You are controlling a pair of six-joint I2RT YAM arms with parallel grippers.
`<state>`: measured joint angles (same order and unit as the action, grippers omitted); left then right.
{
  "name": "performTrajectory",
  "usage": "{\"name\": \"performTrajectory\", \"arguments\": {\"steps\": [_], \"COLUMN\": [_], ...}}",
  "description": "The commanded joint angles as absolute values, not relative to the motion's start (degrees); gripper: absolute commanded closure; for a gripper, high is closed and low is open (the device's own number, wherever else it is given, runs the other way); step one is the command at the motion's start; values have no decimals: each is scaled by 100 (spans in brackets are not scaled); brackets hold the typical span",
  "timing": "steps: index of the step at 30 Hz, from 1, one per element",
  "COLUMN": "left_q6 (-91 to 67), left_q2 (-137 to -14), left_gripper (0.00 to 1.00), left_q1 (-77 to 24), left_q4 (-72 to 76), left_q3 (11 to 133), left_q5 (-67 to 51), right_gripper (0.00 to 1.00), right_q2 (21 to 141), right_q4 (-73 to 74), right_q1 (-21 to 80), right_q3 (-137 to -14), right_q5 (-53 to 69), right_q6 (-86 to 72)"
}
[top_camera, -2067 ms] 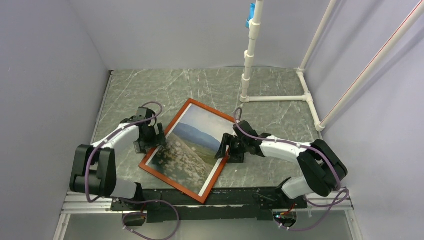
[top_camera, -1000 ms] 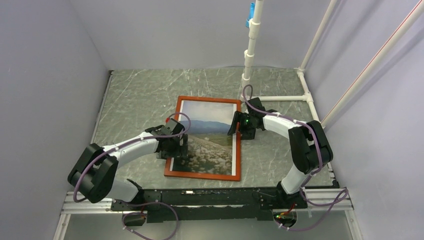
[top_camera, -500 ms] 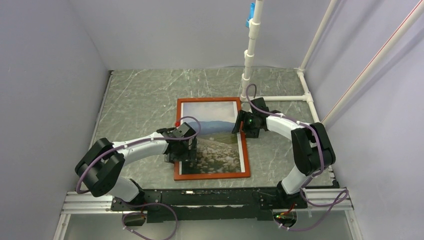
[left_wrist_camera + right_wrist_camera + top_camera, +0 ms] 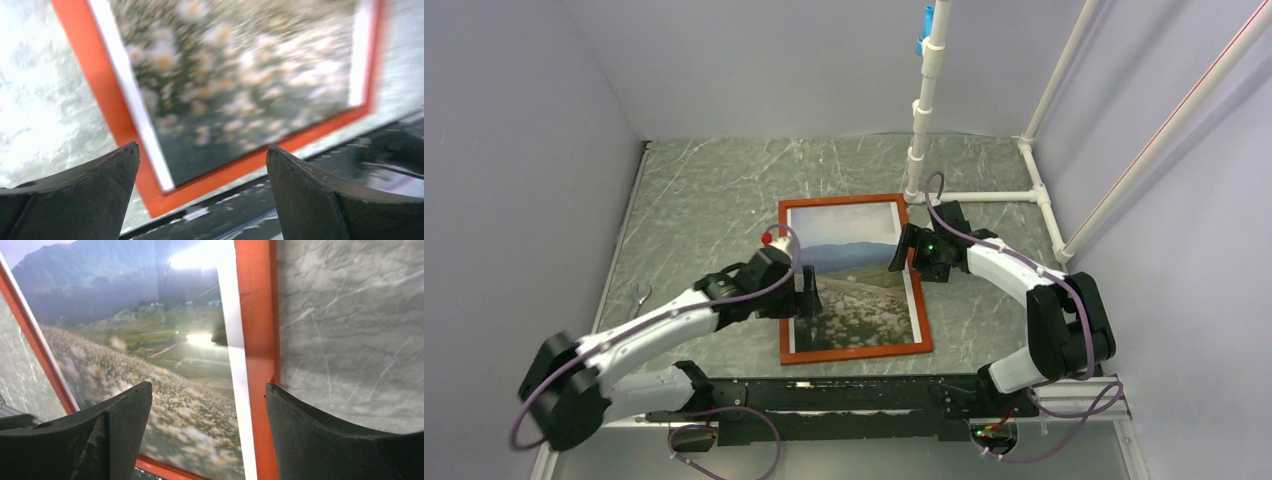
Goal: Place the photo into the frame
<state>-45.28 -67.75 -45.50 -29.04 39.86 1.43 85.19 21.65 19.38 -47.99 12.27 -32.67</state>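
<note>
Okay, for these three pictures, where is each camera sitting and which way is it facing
Top external: high behind the bases, looking down on the grey marbled table; left arm and right arm show, flanking the orange-brown wooden picture frame holding the hills-and-meadow paper photo.
Left wrist: on the left arm, facing the frame's near end; its open left tool shows.
Right wrist: on the right arm, facing the frame's right edge; its open right tool shows.
Shared: all three show frame and photo.

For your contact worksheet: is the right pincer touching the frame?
Cannot tell: right wrist view shows the right pincer open over the frame, contact unclear.
</note>
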Motion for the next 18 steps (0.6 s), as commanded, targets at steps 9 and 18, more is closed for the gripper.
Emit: {"name": "performTrajectory", "arguments": {"steps": [9,18], "left_q6": [-4099,-3723], "left_q2": [-3510,-3643], "left_gripper": [1,1], "left_q1": [-3512,-3174], "left_q4": [-1888,-2486], "left_q3": [4004,4672], "left_q5": [-657,-865], "right_gripper": [15,14], "right_q2": [7864,7177], "right_q4": [2022,2322], "right_q1": [2097,2126], "right_q3": [-3937,-3811], "right_q5": [1729,1133], "right_q6": [-3636,-3767]}}
